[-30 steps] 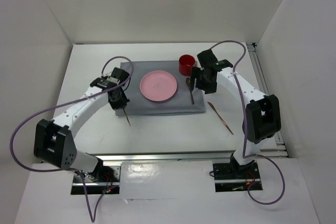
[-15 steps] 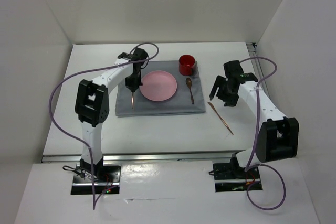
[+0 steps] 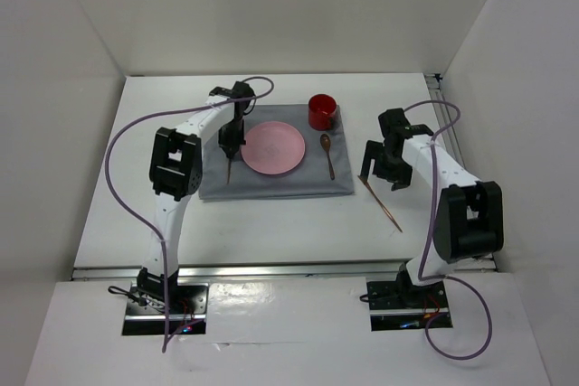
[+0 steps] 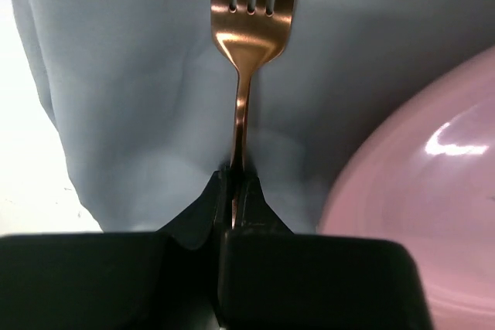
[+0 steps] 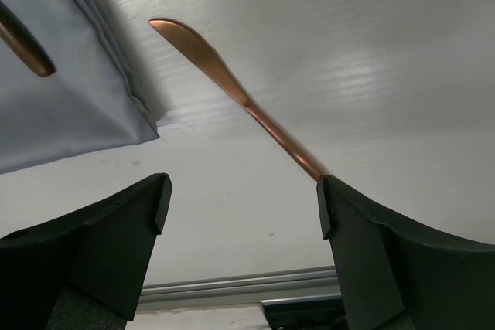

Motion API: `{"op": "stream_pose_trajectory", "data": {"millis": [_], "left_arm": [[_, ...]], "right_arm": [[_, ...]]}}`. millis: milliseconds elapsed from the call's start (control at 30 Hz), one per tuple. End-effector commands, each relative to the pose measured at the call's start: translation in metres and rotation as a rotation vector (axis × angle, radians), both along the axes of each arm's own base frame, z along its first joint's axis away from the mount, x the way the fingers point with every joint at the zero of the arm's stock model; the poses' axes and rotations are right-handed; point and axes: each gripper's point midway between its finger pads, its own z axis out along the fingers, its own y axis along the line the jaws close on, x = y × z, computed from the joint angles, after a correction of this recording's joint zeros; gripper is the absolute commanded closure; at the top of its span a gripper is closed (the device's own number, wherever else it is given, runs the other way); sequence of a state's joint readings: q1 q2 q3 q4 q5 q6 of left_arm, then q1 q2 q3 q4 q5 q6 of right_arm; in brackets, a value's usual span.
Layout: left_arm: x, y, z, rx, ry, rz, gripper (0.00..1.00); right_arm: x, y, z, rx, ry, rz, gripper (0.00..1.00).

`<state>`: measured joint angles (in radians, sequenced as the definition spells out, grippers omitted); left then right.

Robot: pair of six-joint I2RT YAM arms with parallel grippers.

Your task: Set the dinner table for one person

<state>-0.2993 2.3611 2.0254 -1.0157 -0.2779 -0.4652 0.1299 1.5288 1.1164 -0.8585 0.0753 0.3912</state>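
On the white dinner table (image 3: 145,214) lies a grey cloth (image 3: 271,183) with a pink plate (image 3: 271,147), a copper spoon (image 3: 327,155) and a red cup (image 3: 322,111). My left gripper (image 3: 230,140) is shut on the handle of a copper fork (image 3: 228,169), held low over the cloth just left of the plate. In the left wrist view the fork (image 4: 249,28) points away from the gripper (image 4: 234,183), with the plate (image 4: 418,191) at the right. My right gripper (image 3: 380,169) is open above a copper knife (image 3: 384,205) on the bare table; in the right wrist view the knife (image 5: 232,90) runs towards the right finger (image 5: 371,229).
White walls close in the table on three sides. A metal rail (image 3: 461,169) runs along the right edge and another along the near edge (image 5: 232,287). The cloth's folded corner (image 5: 69,106) and the spoon's handle tip (image 5: 23,48) lie left of the knife.
My left gripper has carried the fork from the cloth's near-left edge up onto the cloth beside the plate. My right gripper has moved from the spoon to over the knife.
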Motion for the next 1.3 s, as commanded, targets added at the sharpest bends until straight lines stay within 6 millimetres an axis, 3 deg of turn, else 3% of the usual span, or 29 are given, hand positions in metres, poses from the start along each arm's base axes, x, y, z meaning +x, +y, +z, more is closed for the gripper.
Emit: {"op": "stream_pose_trajectory", "data": {"millis": [0,33,133,167,233,367,433,567,767,967,1067,1167,1267], "left_arm": [[-0.003,-0.008,0.0,-0.045,0.036,-0.038,0.97],[0.0,-0.006,0.0,-0.056,0.029,-0.031,0.8],[0.001,-0.007,0.007,-0.064,0.008,-0.021,0.43],[-0.001,-0.006,0.004,-0.063,0.017,-0.01,0.23],[0.0,-0.007,0.015,-0.07,-0.007,-0.011,0.13],[0.001,-0.005,0.03,-0.088,-0.032,-0.005,0.01],[0.002,-0.005,0.041,-0.095,-0.056,-0.006,0.0],[0.0,-0.003,0.057,-0.121,-0.08,-0.002,0.0],[-0.003,0.002,0.071,-0.126,-0.105,0.006,0.0],[-0.006,0.006,0.094,-0.145,-0.156,0.023,0.01],[-0.009,-0.005,0.097,-0.207,-0.144,-0.021,0.03],[-0.009,-0.013,0.098,-0.25,-0.141,-0.047,0.08],[-0.014,-0.024,0.082,-0.259,-0.106,-0.068,0.09]], "right_arm": [[0.018,-0.009,-0.002,-0.063,-0.026,0.113,0.11],[0.017,-0.012,-0.006,-0.081,-0.024,0.128,0.11],[0.02,-0.011,-0.01,-0.101,-0.064,0.237,0.11],[0.019,-0.009,-0.008,-0.107,-0.079,0.263,0.11],[0.02,-0.012,-0.008,-0.131,-0.09,0.307,0.11],[0.019,-0.007,-0.008,-0.112,-0.073,0.408,0.13],[0.017,0.003,-0.011,-0.046,-0.068,0.444,0.13],[0.003,0.002,-0.035,-0.016,0.029,0.464,0.29],[-0.006,0.011,-0.052,0.043,0.098,0.489,0.4],[-0.007,0.006,-0.066,0.021,0.14,0.5,0.45],[-0.008,0.004,-0.069,0.011,0.152,0.498,0.45],[-0.009,0.001,-0.072,-0.004,0.166,0.494,0.53],[-0.011,-0.001,-0.079,-0.008,0.191,0.483,0.6]]}}
